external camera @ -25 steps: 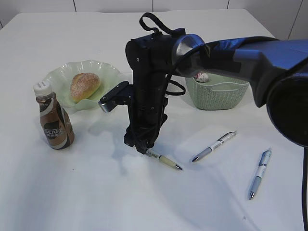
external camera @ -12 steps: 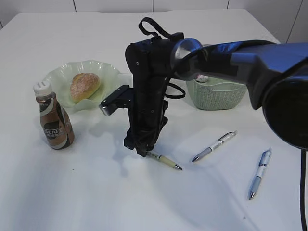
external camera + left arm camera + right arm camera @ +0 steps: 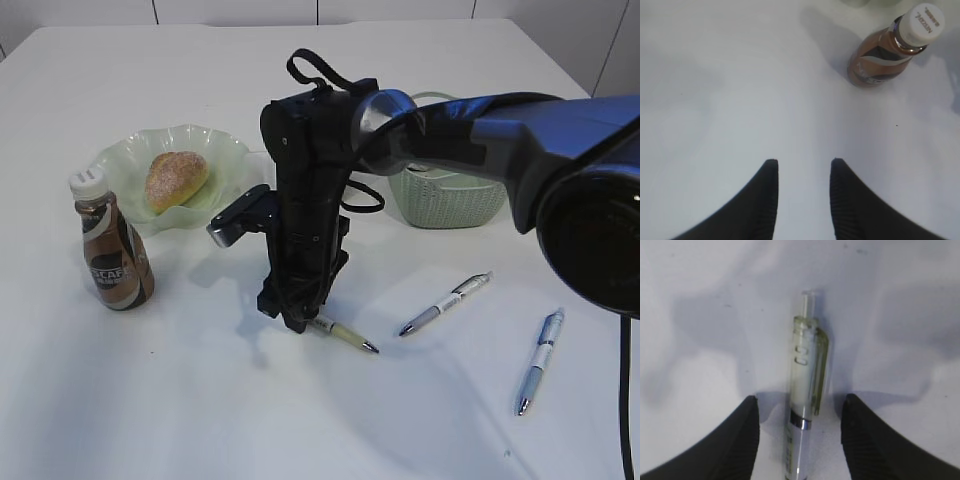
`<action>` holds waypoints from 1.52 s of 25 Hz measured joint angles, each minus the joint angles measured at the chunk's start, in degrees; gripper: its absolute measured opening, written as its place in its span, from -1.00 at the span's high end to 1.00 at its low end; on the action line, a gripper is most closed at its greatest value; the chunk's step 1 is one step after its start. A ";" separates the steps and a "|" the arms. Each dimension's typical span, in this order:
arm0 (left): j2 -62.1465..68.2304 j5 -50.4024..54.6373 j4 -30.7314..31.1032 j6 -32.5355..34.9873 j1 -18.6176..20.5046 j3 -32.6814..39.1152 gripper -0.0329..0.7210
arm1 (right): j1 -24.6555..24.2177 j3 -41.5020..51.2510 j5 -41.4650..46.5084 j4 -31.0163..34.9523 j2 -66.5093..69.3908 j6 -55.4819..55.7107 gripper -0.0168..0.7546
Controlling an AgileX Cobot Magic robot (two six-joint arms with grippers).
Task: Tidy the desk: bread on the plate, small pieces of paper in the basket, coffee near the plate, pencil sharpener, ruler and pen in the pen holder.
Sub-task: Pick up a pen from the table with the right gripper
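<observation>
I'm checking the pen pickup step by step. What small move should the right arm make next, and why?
Probably close the right end effector on the pale pen. In the right wrist view its fingers are open with the pen lying between them on the desk, gaps on both sides, so nothing is gripped yet. In the exterior view it stands low over that pen's clip end.

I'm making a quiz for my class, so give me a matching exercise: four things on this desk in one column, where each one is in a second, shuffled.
Things:
1. bread
2. coffee
3. cream pen
4. blue pen

Places:
A. between the open right gripper jaws
B. far right on the desk
C. in the plate
D. standing in front of the plate

Pairs: 1-C, 2-D, 3-A, 4-B
</observation>
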 joint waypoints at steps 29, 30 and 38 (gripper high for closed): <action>0.00 0.00 0.00 0.00 0.00 0.00 0.27 | 0.00 -0.71 -0.01 2.12 0.43 -1.39 0.70; 0.00 0.00 0.00 0.00 0.00 0.00 0.27 | 0.00 -0.80 -0.01 2.12 0.48 -1.39 0.70; 0.00 0.00 0.00 0.00 0.00 0.00 0.27 | 0.00 -1.48 0.11 2.20 0.70 -1.39 0.70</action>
